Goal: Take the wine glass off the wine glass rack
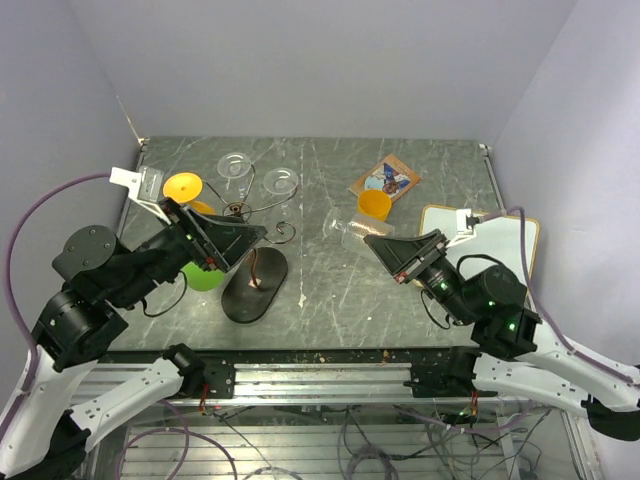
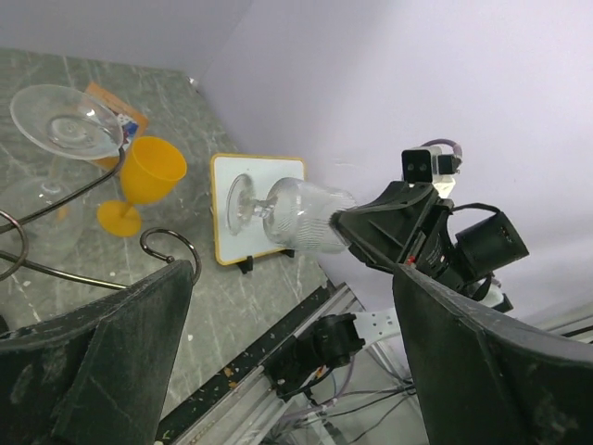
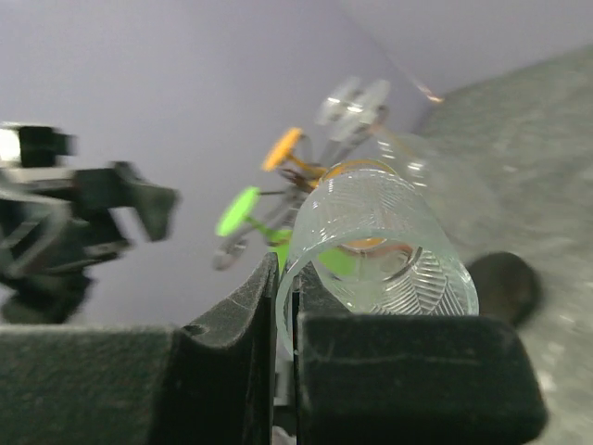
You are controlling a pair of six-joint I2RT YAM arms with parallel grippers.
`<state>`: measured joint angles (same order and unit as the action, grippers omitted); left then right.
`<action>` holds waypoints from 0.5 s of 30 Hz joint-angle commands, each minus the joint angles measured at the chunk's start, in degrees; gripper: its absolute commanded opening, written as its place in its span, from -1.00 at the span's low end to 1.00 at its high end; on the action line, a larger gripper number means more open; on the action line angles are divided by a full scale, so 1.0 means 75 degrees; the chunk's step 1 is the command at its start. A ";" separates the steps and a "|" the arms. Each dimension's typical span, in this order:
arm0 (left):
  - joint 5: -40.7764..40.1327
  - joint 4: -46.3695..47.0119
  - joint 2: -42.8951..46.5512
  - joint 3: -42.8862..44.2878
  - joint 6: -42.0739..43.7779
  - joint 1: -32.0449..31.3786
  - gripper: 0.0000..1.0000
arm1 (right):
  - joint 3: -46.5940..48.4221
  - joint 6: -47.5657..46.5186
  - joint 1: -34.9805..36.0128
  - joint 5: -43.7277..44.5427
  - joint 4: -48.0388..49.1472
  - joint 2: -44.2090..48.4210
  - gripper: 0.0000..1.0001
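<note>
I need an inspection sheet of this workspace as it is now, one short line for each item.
Surface: grey marbled tabletop, with pale scuff marks.
Job's things: copper-brown wire wine glass rack on its dark oval base; two clear glasses, an orange glass and a green glass hang on it; a clear ribbed wine glass is off it, held sideways.
Clutter: orange plastic goblet, upright; printed card packet; white framed board.
Grippers: left gripper open, beside the rack; right gripper fingers shut on the ribbed glass's rim.
Cables: purple cable on the left arm; loose wires under the front rail.
Surroundings: plain lilac walls; nothing else seen.
</note>
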<state>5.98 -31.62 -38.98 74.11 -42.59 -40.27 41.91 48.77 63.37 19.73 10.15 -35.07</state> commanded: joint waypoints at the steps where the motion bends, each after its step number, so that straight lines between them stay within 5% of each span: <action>1: -0.0337 -0.0494 0.0021 0.0549 0.0503 0.0014 0.96 | 0.1021 -0.0489 0.0011 0.1223 -0.3443 -0.0163 -1.00; 7: -0.0726 -0.0927 0.0149 0.0875 0.0757 0.0014 0.96 | 0.1989 -0.0716 0.0001 0.1621 -0.6870 -0.1653 -1.00; 13: -0.0924 -0.1371 0.0132 0.1187 0.0995 0.0014 0.96 | 0.2010 -0.1787 -0.0431 0.1649 -0.7077 -0.3061 -1.00; 15: -0.1049 -0.1612 0.0113 0.1349 0.1085 0.0014 0.94 | 0.2006 -0.2387 -0.1209 0.0665 -0.6679 -0.3459 -1.00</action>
<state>1.10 -40.21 -37.89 81.28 -37.01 -40.27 55.59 39.18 61.30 28.80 -41.15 -58.08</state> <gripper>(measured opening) 0.979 0.046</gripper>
